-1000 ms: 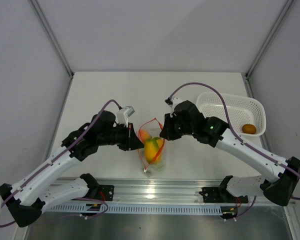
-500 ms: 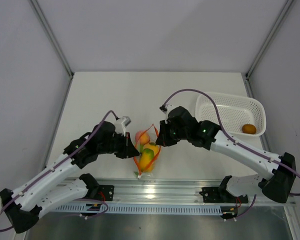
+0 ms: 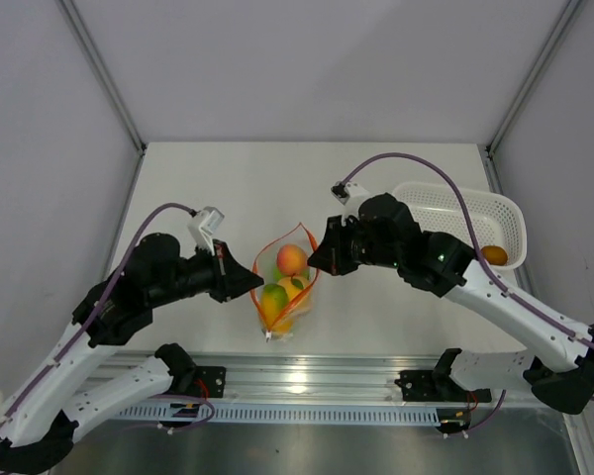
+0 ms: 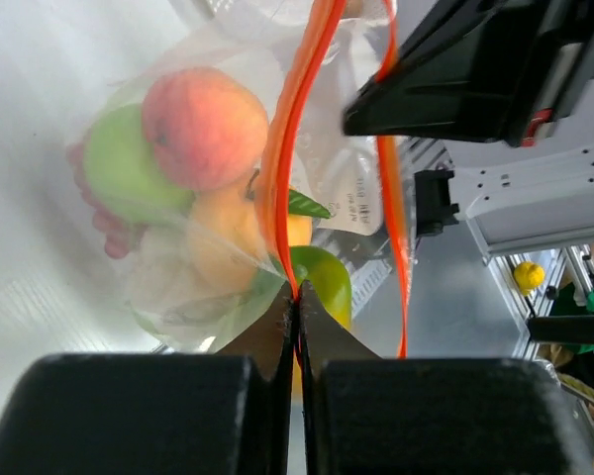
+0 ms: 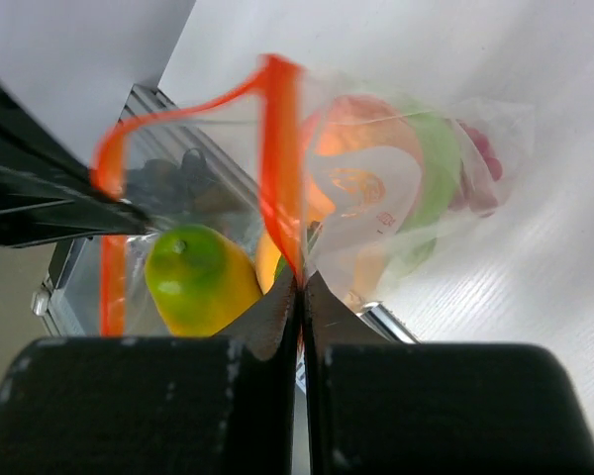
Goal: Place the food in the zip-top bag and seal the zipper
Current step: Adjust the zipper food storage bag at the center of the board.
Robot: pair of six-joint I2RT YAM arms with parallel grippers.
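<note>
**Setting.** White desk point(image 3: 228, 178) closed in by plain grey walls point(image 3: 307, 69). An aluminium rail point(image 3: 307, 381) runs along the near edge.

**Bag.** The small clear crinkly zip-top bag point(image 3: 282, 287) is at the front centre of the desk, strung between my two grippers. I cannot tell whether its bottom rests on the desk. Its red-orange zipper strip point(image 4: 299, 99) is unsealed, and the two halves bow apart into an open loop.

**Contents, seen through the plastic:**
- A pink-orange toy peach point(image 4: 205, 127).
- A round green apple point(image 4: 124, 173), touching the peach.
- A yellow-green mango point(image 5: 198, 282), nearest the mouth.
- A dark red knobbly piece point(image 4: 99, 213) at the far end, too blurred to name.

**Grippers.**
- My left gripper point(image 4: 297, 297) has its fingers pressed together, pinching the zipper strip on the left side of the mouth.
- My right gripper point(image 5: 299, 282) is clamped the same way on the opposite side of the mouth.
- In the top view the two grippers face each other, near but apart, with the open mouth between them.

**Further out.** A white perforated plastic basket point(image 3: 445, 213) stands at the right rear of the desk, well apart from the bag. One small orange-brown fruit point(image 3: 493, 254) lies in it, close to its right wall.
</note>
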